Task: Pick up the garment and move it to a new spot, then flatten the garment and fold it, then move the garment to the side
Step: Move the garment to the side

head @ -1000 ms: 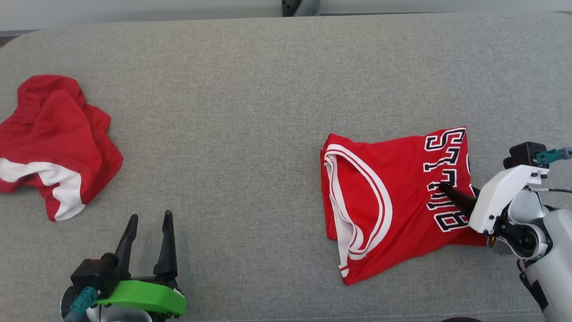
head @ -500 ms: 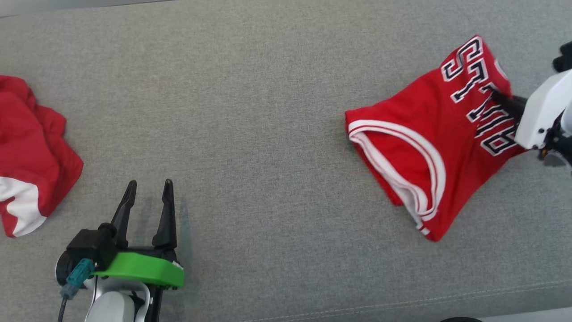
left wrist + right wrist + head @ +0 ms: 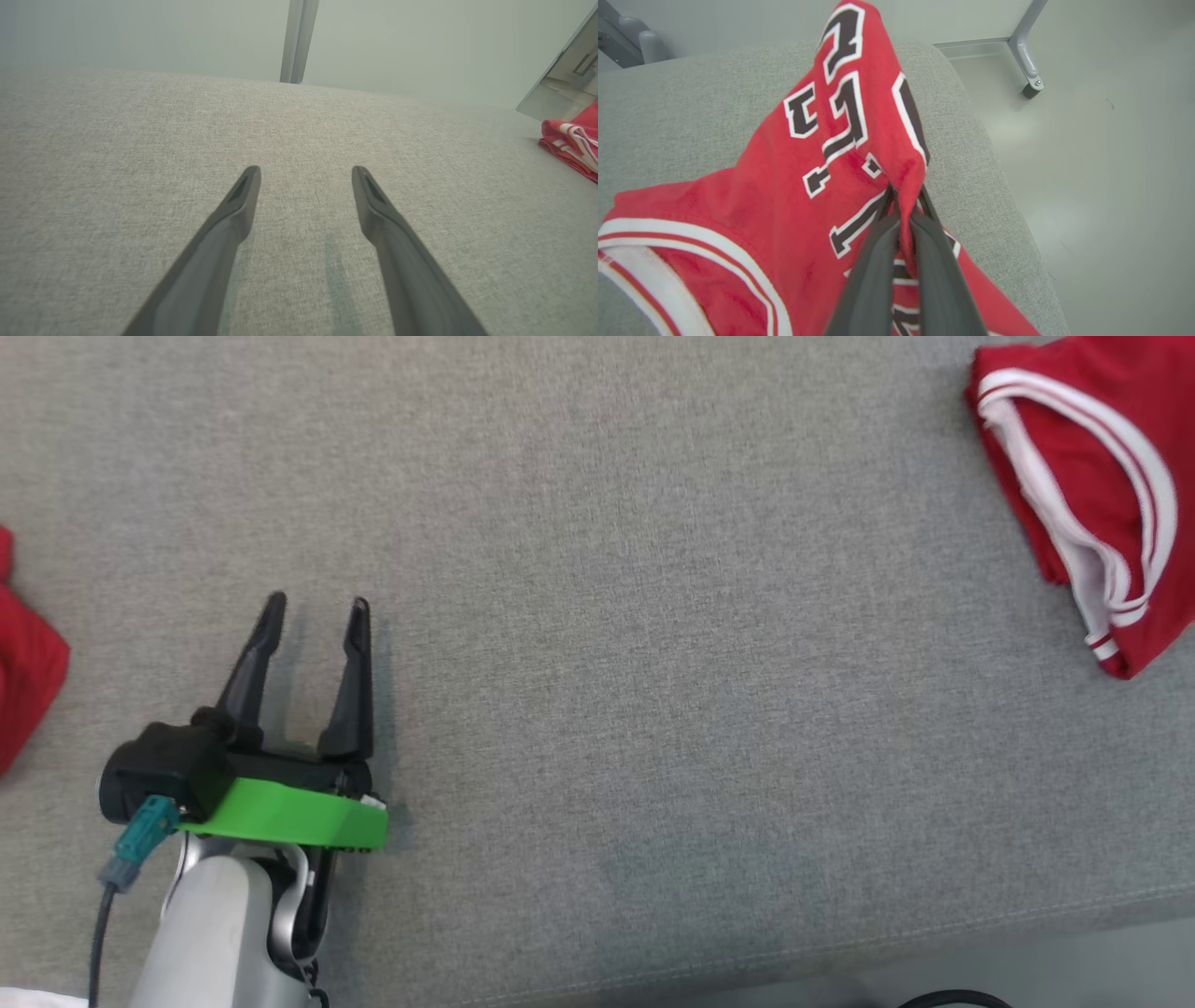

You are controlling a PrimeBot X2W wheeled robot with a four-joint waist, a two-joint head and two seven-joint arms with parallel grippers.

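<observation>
The garment [image 3: 1092,513] is a folded red jersey with white trim and black letters, lying at the top right of the head view. It fills the right wrist view as garment [image 3: 794,196], near the right end of the grey cushion. My right gripper [image 3: 903,191] is shut on a pinched fold of its lettered part. A corner of the garment [image 3: 572,144] shows at the right edge of the left wrist view. My left gripper [image 3: 316,609] hovers open over bare cushion at the lower left, its fingers [image 3: 233,219] spread with nothing between them.
Another red cloth [image 3: 23,653] lies at the left edge of the head view. The grey cushion [image 3: 597,616] ends at its front seam low in that view. Past the cushion's right end are pale floor [image 3: 1101,163] and a metal leg [image 3: 1024,60].
The head camera has swung, shifting the picture. My right gripper has shut on the jersey and dragged it rightward, its lettered end now lifted. The left gripper stays open.
</observation>
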